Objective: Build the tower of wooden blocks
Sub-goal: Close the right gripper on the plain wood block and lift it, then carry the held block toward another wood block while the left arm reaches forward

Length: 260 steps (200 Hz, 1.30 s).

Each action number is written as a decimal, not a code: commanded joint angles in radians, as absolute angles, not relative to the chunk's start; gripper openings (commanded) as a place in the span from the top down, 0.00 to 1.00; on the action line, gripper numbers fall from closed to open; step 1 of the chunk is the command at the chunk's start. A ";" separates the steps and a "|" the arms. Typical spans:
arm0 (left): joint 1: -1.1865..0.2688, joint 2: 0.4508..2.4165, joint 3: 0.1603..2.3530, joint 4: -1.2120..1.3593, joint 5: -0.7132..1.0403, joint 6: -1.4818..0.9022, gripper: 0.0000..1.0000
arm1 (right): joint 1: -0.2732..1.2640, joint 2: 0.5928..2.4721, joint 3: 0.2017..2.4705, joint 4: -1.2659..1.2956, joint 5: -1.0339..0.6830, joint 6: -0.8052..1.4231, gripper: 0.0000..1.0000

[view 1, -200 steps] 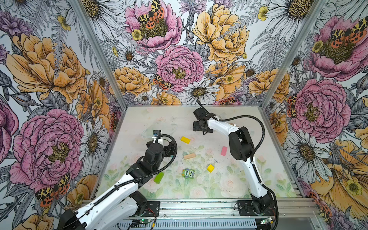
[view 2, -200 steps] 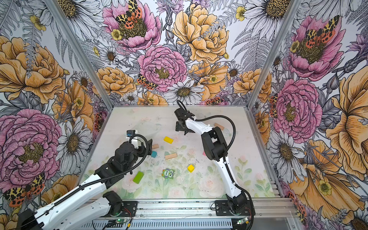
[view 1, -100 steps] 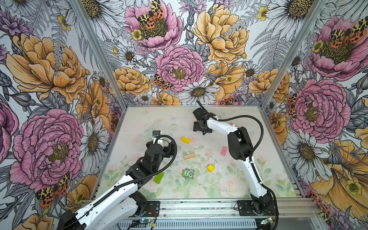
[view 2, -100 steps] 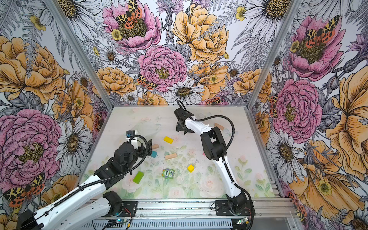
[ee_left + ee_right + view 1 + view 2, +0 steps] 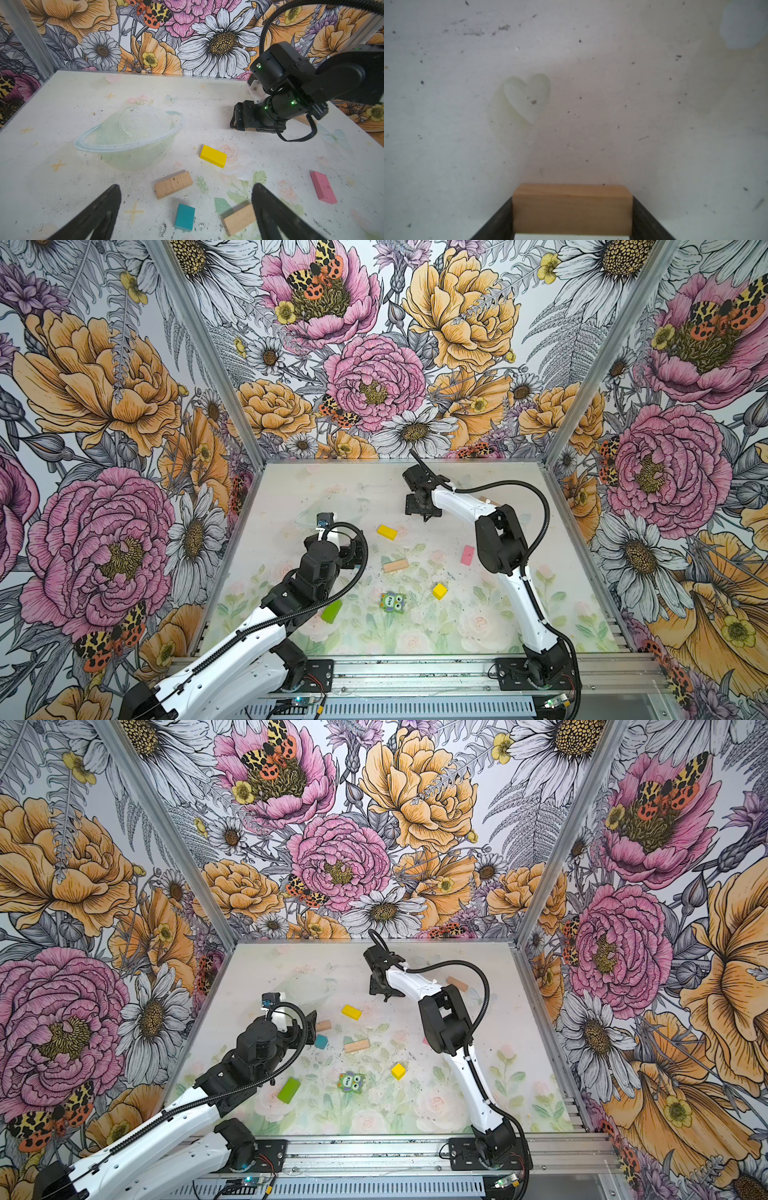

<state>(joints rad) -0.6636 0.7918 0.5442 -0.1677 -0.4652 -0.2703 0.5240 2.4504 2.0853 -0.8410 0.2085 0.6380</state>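
Observation:
The wood blocks lie singly on the table and no tower shows. In the right wrist view my right gripper is shut on a plain tan bar at the table's far middle. My left gripper stands open over a teal block and two tan bars. Further out lie a yellow bar, a pink block, a yellow cube, the owl block and a lime-green block.
Another tan bar lies at the back right, partly behind the right arm. Flowered walls close in the table on three sides, and an aluminium rail runs along the front edge.

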 commanded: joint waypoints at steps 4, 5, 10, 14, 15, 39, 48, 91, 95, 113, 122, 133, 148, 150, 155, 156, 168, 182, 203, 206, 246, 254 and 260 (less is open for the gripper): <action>-0.666 0.782 0.532 -0.150 -0.483 -0.261 0.01 | 0.513 2.446 2.082 -0.857 0.215 0.609 0.25; -0.668 0.782 0.532 -0.150 -0.483 -0.261 0.01 | 0.513 2.445 2.081 -0.857 0.215 0.608 0.25; -0.665 0.782 0.532 -0.150 -0.481 -0.261 0.01 | 0.511 2.439 2.074 -0.857 0.218 0.606 0.25; -0.666 0.782 0.533 -0.150 -0.480 -0.261 0.01 | 0.509 2.433 2.068 -0.857 0.219 0.606 0.25; -0.666 0.782 0.533 -0.150 -0.479 -0.262 0.01 | 0.509 2.431 2.067 -0.856 0.220 0.605 0.25; -0.666 0.785 0.535 -0.150 -0.472 -0.266 0.01 | 0.502 2.395 2.023 -0.856 0.219 0.587 0.25; -0.665 0.785 0.536 -0.150 -0.467 -0.270 0.01 | 0.500 2.381 2.005 -0.855 0.218 0.579 0.25; -0.670 0.793 0.537 -0.155 -0.468 -0.292 0.01 | 0.485 2.316 1.897 -0.845 0.227 0.555 0.25; -0.670 0.794 0.537 -0.155 -0.465 -0.294 0.01 | 0.482 2.308 1.884 -0.840 0.223 0.553 0.25; -0.677 0.796 0.541 -0.156 -0.459 -0.301 0.01 | 0.470 2.276 1.833 -0.822 0.212 0.552 0.24; -0.683 0.796 0.544 -0.155 -0.460 -0.303 0.01 | 0.465 2.261 1.806 -0.811 0.211 0.551 0.24; -0.688 0.799 0.548 -0.155 -0.462 -0.306 0.01 | 0.460 2.240 1.774 -0.799 0.212 0.551 0.24; -0.701 0.806 0.554 -0.153 -0.469 -0.306 0.01 | 0.451 2.208 1.728 -0.779 0.209 0.540 0.24; -0.703 0.808 0.555 -0.153 -0.469 -0.306 0.01 | 0.450 2.204 1.722 -0.776 0.209 0.539 0.23; -0.706 0.812 0.558 -0.153 -0.470 -0.307 0.01 | 0.446 2.194 1.707 -0.773 0.211 0.536 0.23; -0.707 0.812 0.559 -0.153 -0.470 -0.307 0.01 | 0.445 2.192 1.703 -0.772 0.212 0.536 0.23; -0.718 0.822 0.566 -0.153 -0.473 -0.307 0.01 | 0.432 2.168 1.666 -0.760 0.218 0.537 0.23; -0.734 0.836 0.576 -0.151 -0.481 -0.304 0.01 | 0.410 2.140 1.619 -0.737 0.209 0.537 0.23; -0.760 0.859 0.592 -0.143 -0.495 -0.301 0.01 | 0.376 2.103 1.551 -0.700 0.192 0.541 0.23; -0.763 0.862 0.594 -0.141 -0.496 -0.301 0.01 | 0.372 2.096 1.545 -0.695 0.189 0.541 0.23; -0.801 0.906 0.627 -0.137 -0.509 -0.287 0.01 | 0.314 2.055 1.465 -0.636 0.139 0.505 0.22; -0.809 0.914 0.630 -0.135 -0.512 -0.284 0.01 | 0.306 2.055 1.463 -0.628 0.122 0.490 0.20; -0.813 0.919 0.633 -0.134 -0.515 -0.285 0.01 | 0.300 2.057 1.463 -0.623 0.106 0.477 0.20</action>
<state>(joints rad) -0.7937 0.9031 0.5995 -0.1627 -0.4808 -0.2893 0.3187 2.0789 1.4792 -0.6666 0.1593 0.5289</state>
